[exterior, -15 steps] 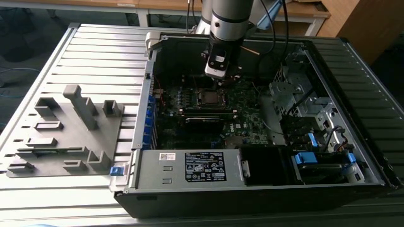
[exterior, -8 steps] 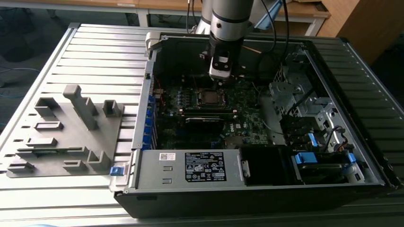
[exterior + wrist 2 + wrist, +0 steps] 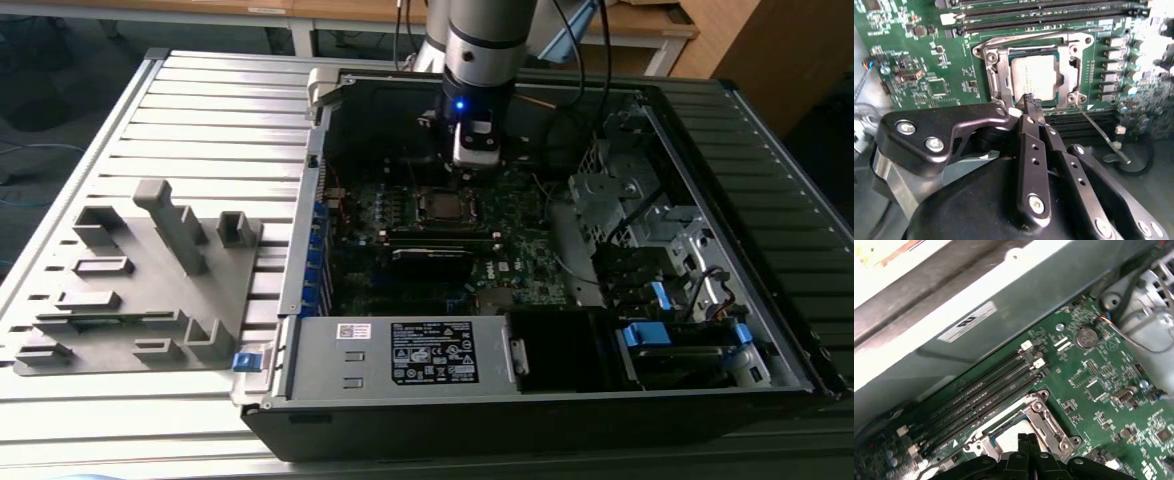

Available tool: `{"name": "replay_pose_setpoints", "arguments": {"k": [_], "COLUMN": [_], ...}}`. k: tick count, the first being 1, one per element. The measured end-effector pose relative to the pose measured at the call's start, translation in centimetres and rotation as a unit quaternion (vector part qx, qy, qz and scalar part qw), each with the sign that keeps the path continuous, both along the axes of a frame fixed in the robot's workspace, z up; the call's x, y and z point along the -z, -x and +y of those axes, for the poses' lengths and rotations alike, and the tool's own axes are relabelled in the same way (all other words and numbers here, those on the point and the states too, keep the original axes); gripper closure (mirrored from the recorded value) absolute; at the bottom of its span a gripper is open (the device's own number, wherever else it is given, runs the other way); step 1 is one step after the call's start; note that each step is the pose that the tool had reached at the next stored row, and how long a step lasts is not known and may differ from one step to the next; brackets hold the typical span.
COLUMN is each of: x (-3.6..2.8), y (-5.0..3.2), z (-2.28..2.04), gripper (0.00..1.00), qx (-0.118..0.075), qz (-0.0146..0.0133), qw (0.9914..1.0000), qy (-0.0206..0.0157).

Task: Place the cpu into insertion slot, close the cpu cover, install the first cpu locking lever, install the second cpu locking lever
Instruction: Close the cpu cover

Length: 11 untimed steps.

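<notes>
Showing dull silver cpu (image 3: pixel 1034 75) framed by cpu cover (image 3: pixel 1071 72), pincer (image 3: pixel 1030 103) closed, empty, at its edge

Grey slatted table (image 3: pixel 200 110) (ridged metal), wooden desks (image 3: pixel 347 10) behind, dim floor (image 3: pixel 54 60)

The cpu (image 3: pixel 1034 75) has a dull, matt silver-grey metal top, framed by the brighter bare metal of the cpu cover (image 3: pixel 1000 80). The circuit board (image 3: pixel 929 60) around them is green with a slight lacquered gloss. The gripper (image 3: pixel 1030 102) has smooth black jaws and links with a soft sheen, studded with shiny metal screws. The computer case (image 3: pixel 1019 295) is grey sheet metal bearing a white paper label (image 3: pixel 966 321). The desk (image 3: pixel 200 110) is ribbed matt grey metal, and the fixture (image 3: pixel 134 280) on it looks like matt grey plastic.
</notes>
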<state>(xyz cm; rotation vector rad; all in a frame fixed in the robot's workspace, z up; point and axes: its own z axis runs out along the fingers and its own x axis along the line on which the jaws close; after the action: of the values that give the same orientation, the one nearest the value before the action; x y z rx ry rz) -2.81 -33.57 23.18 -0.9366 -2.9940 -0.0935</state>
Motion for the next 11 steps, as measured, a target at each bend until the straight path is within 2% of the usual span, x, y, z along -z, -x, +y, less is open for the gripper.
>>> {"name": "replay_pose_setpoints", "arguments": {"k": [3, 5, 8, 11], "x": [0.00, 0.00, 0.00, 0.00], "y": [0.00, 0.00, 0.00, 0.00], "z": [0.00, 0.00, 0.00, 0.00], "gripper": [0.89, 0.89, 0.89, 0.89], "qx": [-0.027, -0.046, -0.073, -0.100], "qz": [0.0000, 0.0000, 0.0000, 0.0000], "qw": [0.99964, 0.99896, 0.99736, 0.99503], "qy": [0.0001, 0.0001, 0.0000, 0.0000]}}
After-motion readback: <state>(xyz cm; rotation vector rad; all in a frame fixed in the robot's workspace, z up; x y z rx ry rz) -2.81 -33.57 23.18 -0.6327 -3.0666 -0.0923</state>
